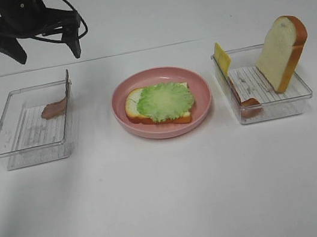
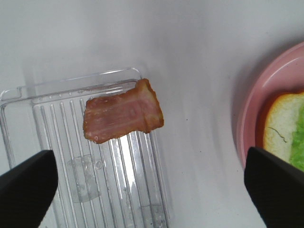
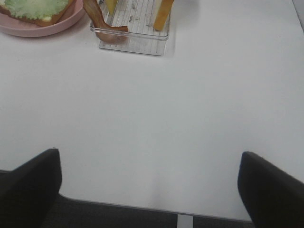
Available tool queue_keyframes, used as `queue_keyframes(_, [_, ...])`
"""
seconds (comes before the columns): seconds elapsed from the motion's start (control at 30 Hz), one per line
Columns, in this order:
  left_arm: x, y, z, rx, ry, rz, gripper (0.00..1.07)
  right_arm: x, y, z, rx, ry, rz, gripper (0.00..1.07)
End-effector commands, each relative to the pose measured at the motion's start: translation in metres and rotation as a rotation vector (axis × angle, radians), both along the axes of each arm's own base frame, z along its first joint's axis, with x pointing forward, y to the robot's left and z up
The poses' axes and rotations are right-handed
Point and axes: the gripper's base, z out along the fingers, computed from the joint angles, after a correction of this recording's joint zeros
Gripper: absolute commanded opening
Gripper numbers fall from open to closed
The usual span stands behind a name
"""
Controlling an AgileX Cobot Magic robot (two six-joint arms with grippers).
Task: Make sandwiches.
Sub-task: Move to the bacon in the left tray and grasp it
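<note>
Sandwich (image 1: 157,105) sitting half-built on the pink plate (image 1: 167,131).
Lettuce (image 1: 166,98) is lying on its bread slice (image 1: 134,107). The left gripper (image 1: 46,52) is hovering wide open and empty above the left tray (image 1: 4,144), which holds a bacon strip (image 1: 56,106). The right gripper (image 3: 149,187) is hanging spread and empty over bare table (image 3: 152,95), well apart from the right tray (image 1: 300,94).

The plate (image 1: 200,81) is pink; the bread slice (image 1: 132,106) on it is white with an orange-brown crust, and the lettuce (image 1: 164,100) is pale green with darker ruffles. The bacon strip (image 2: 123,116) in the left tray (image 1: 27,133) is streaked pink and reddish-brown, and the cheese square (image 1: 222,58) is yellow. That tray is clear with a ribbed floor, and the table (image 1: 172,201) is white.
</note>
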Motion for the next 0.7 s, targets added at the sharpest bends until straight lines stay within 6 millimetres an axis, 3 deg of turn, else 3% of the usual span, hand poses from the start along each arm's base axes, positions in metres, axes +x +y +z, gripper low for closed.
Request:
queue_keyframes(0.03, [0.006,-0.002,-0.019,-0.003,0.013,0.012,1.01,0.000,0.000,0.000,0.003,-0.006,0.001,0.99])
queue_keyframes(0.37, [0.017,-0.005,-0.056,0.002,0.028,0.018,1.01,0.000,0.000,0.000,0.003,-0.006,0.001,0.99])
queue_keyframes(0.7, [0.025,-0.006,-0.062,-0.015,-0.037,0.045,1.01,0.000,0.000,0.000,0.003,-0.006,0.001,0.99])
